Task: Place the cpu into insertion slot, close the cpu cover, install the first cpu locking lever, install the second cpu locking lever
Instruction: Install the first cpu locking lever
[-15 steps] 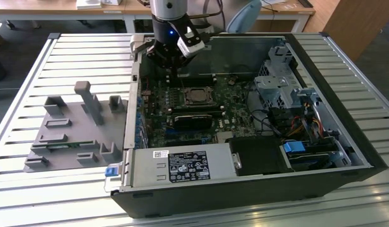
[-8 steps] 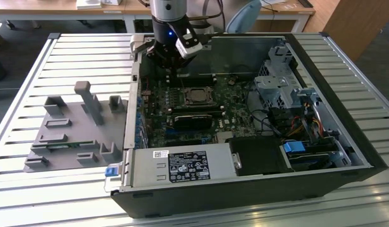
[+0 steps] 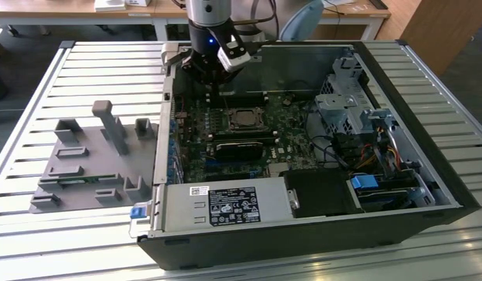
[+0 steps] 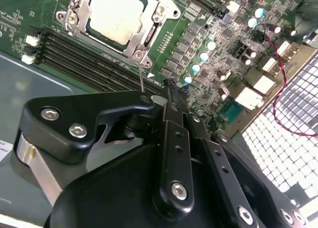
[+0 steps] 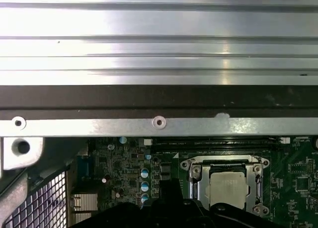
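Observation:
The cpu [image 4: 115,15] lies flat in the insertion slot [image 5: 186,164] on the green board, its grey metal top showing. The silvery cpu cover [image 4: 149,32] lies down around it, framing the chip. In the exterior view the cpu [image 3: 242,119] sits mid-board, and my gripper [image 3: 215,93] hangs just behind it, toward that view's left. A thin metal locking lever [image 4: 141,74] rises from the socket's corner up to the gripper [image 4: 159,91] tip. Whether the tip grips the lever is hidden by the black gripper body.
The open computer case [image 3: 428,175] lies on a slatted metal table [image 3: 61,76]. Memory slots [image 4: 84,59], capacitors [image 4: 202,56] and red cables [image 4: 278,59] surround the socket. A grey fixture block [image 3: 92,158] stands at the exterior view's left. The case wall [image 5: 159,121] runs close behind the gripper.

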